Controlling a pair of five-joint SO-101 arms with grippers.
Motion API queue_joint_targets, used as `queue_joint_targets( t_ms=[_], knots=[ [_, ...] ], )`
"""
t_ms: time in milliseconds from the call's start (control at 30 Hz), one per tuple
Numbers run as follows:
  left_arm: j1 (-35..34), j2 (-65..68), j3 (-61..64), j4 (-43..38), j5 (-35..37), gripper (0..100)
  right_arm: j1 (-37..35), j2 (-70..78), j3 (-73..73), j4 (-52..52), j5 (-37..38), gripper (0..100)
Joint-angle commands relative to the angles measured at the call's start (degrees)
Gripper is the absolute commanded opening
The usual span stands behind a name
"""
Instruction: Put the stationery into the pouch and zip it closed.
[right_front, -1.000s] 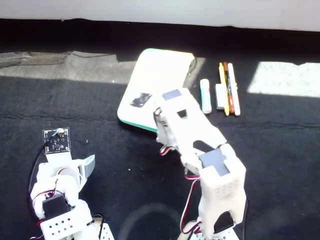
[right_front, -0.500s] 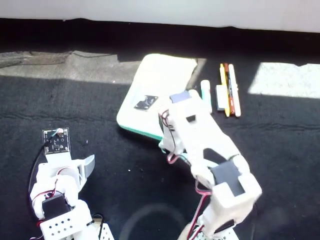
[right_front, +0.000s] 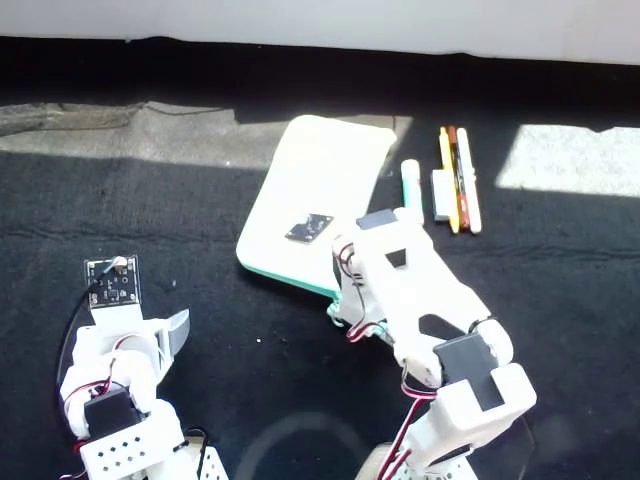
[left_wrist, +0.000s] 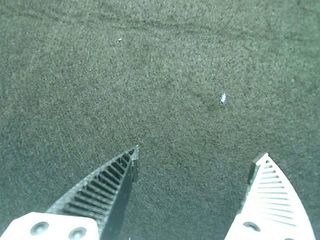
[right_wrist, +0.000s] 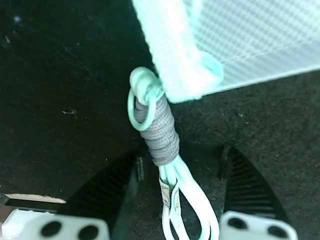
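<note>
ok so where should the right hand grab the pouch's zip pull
On the grey wrapped part of the pull, just below its ring at the pouch corner. It runs straight out from that corner, inside the open right hand, so come along its length and close across it.

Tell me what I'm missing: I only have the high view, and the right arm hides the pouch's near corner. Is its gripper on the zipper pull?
Observer: Not gripping. The right wrist view shows the right gripper open, with the pull cord lying between its jaws.
Operator: Is that cord attached to the pouch?
Observer: Yes, a mint ring joins it to the corner of the pouch.
Operator: And the left gripper?
Observer: The left gripper is open over bare black cloth, holding nothing.
</note>
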Motion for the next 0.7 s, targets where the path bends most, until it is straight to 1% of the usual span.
queue_joint_targets(
  t_ms=[0, 100, 300, 533, 667],
  knots=[
    [-0.1, -0.1, 0.9, 0.4, 0.4, 35, -0.8, -2.3, 0.0, 0.1, -0.6, 25.2],
    [-0.1, -0.1, 0.9, 0.4, 0.4, 35, -2.6, -2.2, -0.1, -2.8, -0.6, 25.2],
    [-0.1, -0.1, 0.9, 0.4, 0.4, 35, -3.4, -2.0, -0.1, -8.0, -0.6, 25.2],
    [-0.1, -0.1, 0.9, 0.4, 0.3, 35, -6.1, -2.3, 0.4, -7.0, -0.6, 25.2],
    [-0.1, -0.1, 0.9, 0.4, 0.3, 35, -7.8, -2.3, -0.5, -2.2, -0.6, 25.2]
  ],
)
